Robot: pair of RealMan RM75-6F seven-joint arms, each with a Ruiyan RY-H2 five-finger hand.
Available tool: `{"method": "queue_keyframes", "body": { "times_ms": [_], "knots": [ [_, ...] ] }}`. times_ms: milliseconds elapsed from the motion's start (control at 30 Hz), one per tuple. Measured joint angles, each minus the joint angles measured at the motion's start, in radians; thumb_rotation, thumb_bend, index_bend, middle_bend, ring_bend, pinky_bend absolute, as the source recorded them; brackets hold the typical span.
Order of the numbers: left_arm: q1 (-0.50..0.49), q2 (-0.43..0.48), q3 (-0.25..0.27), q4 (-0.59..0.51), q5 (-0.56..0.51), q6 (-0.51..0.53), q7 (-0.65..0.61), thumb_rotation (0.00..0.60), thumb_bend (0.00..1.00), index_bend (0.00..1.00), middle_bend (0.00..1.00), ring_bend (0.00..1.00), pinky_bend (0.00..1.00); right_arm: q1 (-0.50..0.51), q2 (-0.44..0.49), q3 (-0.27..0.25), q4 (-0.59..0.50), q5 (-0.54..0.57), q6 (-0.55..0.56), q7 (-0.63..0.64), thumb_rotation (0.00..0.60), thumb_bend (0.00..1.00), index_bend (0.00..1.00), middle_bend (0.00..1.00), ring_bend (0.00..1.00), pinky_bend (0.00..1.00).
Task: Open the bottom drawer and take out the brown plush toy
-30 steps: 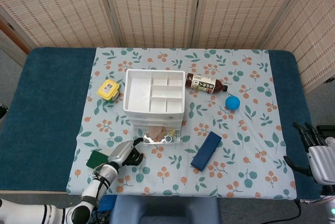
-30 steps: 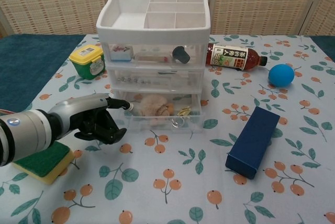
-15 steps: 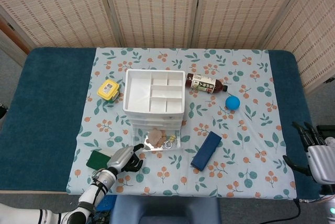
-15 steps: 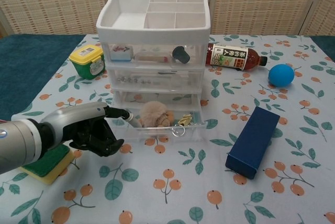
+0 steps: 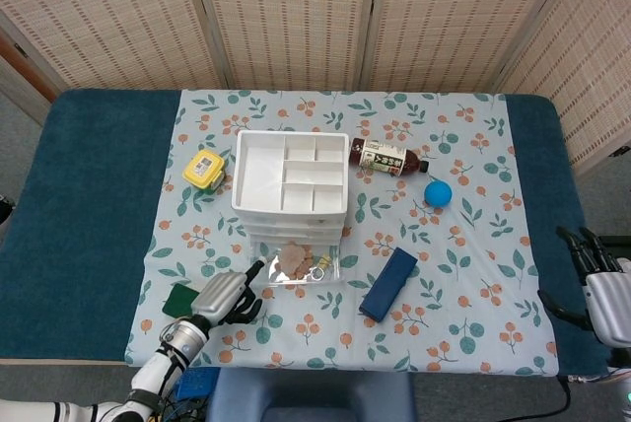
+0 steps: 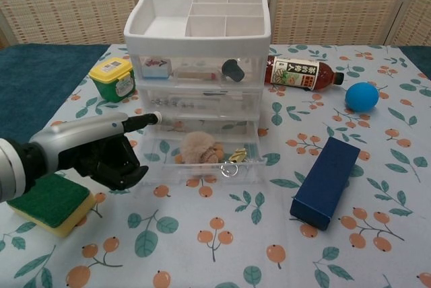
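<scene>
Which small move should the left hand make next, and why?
Probably raise the left hand up, clear of the open bottom drawer, before reaching for the brown plush toy. The drawer looks pulled out enough, the toy lies exposed, and the hand holds nothing.

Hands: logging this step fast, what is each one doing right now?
Left hand: fingers curled in, one extended, holding nothing; bottom drawer is pulled out.
Right hand: open, fingers spread, holding nothing.
</scene>
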Motion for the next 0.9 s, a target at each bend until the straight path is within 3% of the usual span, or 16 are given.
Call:
{"method": "queue_keyframes", "body": {
  "times_ms": [133, 433, 900],
  "knots": [
    [0.004, 0.032, 0.014, 0.021, 0.137, 0.013, -0.008, 0.600, 0.47, 0.24, 0.91, 1.00, 1.00, -0.008, 0.016, 0.003, -0.016, -0.004, 0.021, -0.011, 0.600, 0.26, 0.01, 0.13, 0.07, 0.15],
    [-0.014, 0.045, 0.018, 0.210, 0.456, 0.091, -0.024, 0.600, 0.18, 0.32, 0.91, 1.00, 1.00, -0.019, 0.029, 0.000, -0.042, -0.019, 0.041, -0.027, 0.600, 0.26, 0.01, 0.13, 0.07, 0.15],
    [-0.084, -0.039, -0.028, 0.392, 0.545, 0.101, 0.069, 0.600, 0.16, 0.32, 0.94, 1.00, 1.00, -0.027, 0.028, -0.003, -0.036, -0.017, 0.045, -0.023, 0.600, 0.26, 0.01, 0.13, 0.07, 0.15]
  ]
}}
